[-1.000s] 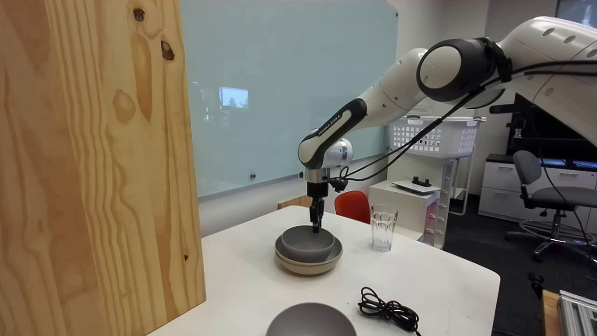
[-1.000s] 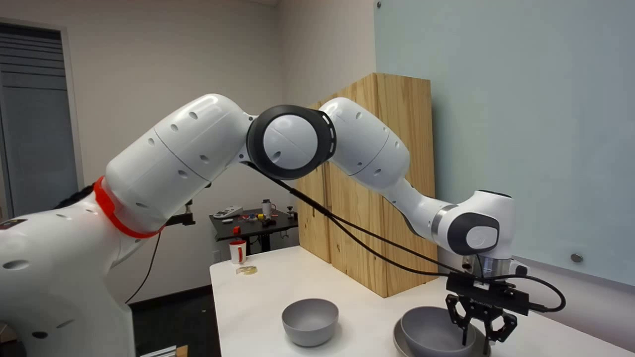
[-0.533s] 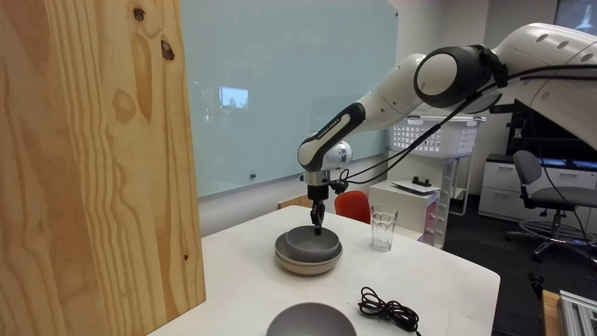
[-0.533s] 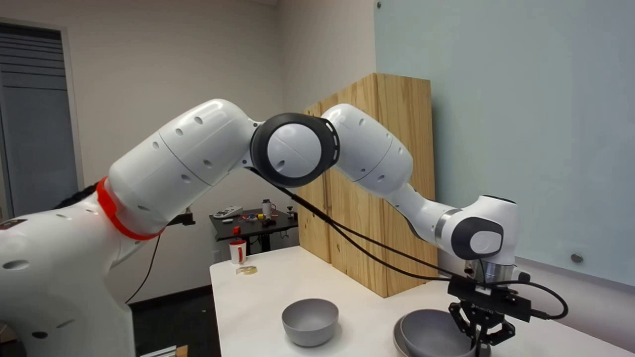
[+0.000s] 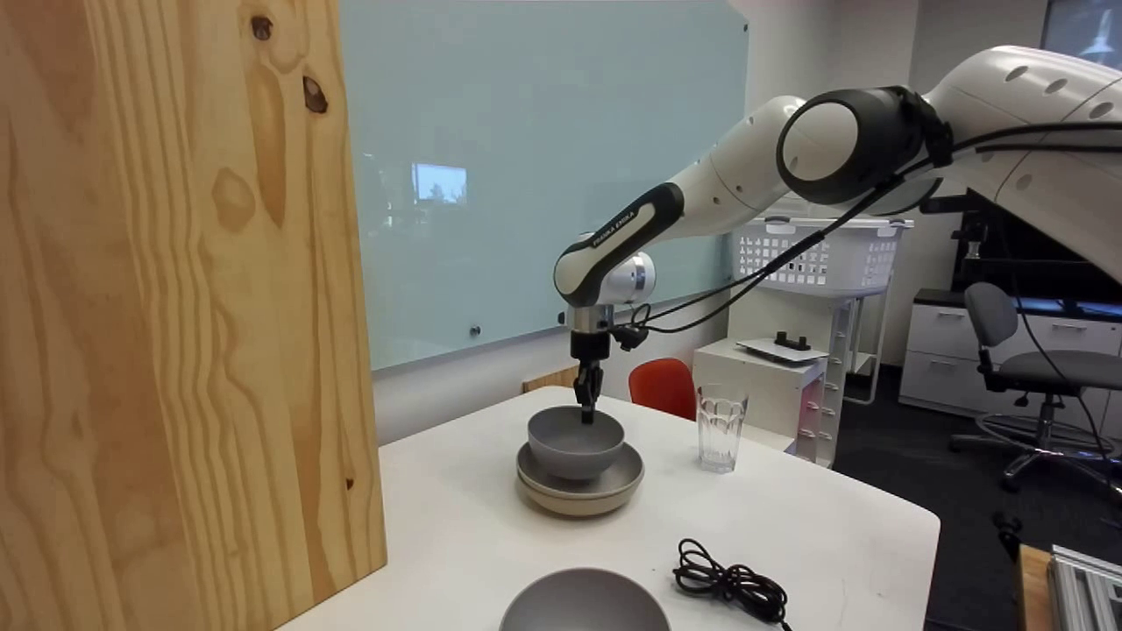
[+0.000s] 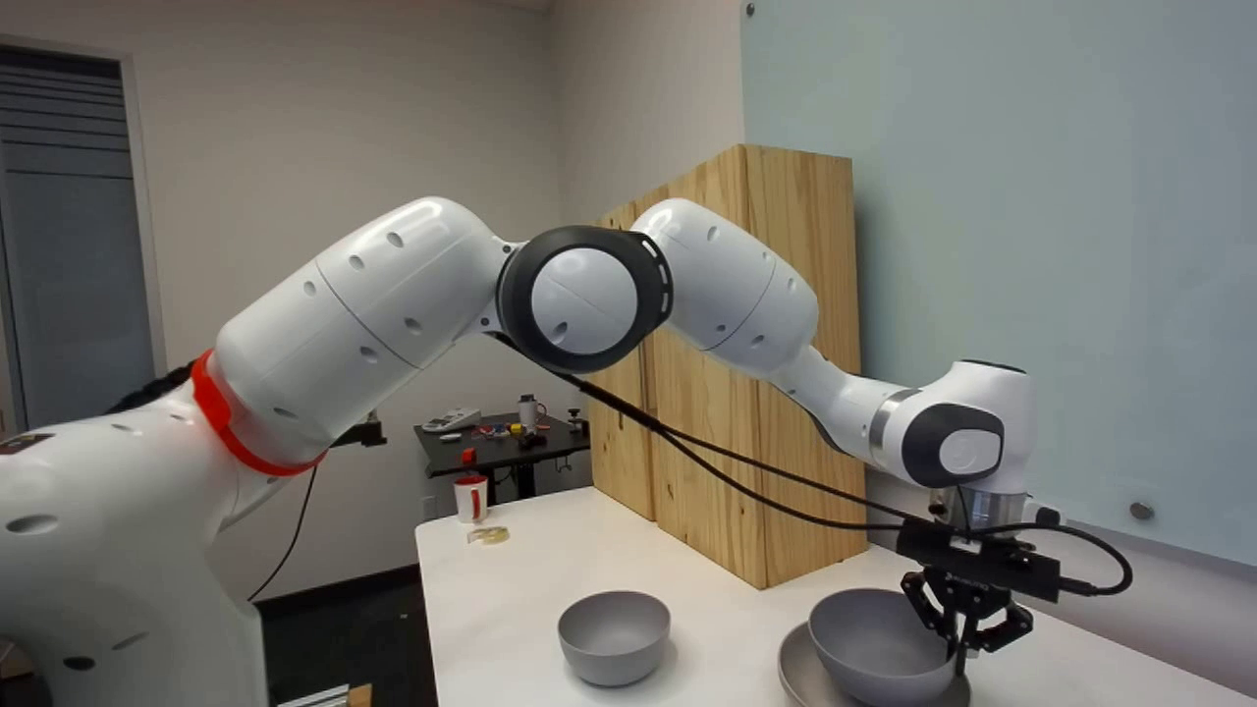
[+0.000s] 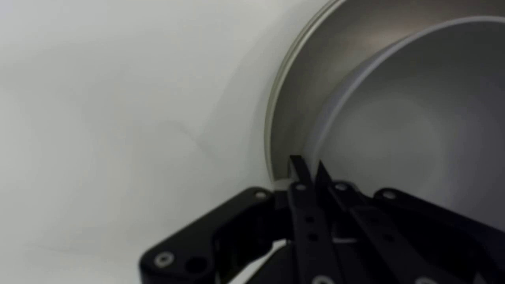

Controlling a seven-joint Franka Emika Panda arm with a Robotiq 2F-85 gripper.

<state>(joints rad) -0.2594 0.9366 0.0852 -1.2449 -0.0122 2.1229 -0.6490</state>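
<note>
Up since a moment ago, the grey bowl (image 5: 574,451) is hanging over the wider dish (image 5: 578,506); I'm watching the gripper (image 7: 309,161) pinching the bowl's rim, probably because that thin edge is offering easy hold.

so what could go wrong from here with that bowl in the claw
The claw pinches the deep gray bowl at one spot on its rim, so it could tilt or slip. Its base is over the wider shallow bowl; I can't tell if it clears the rim, so a sideways move might catch it. A swing toward the clear tumbler standing nearby could knock it over.
</note>
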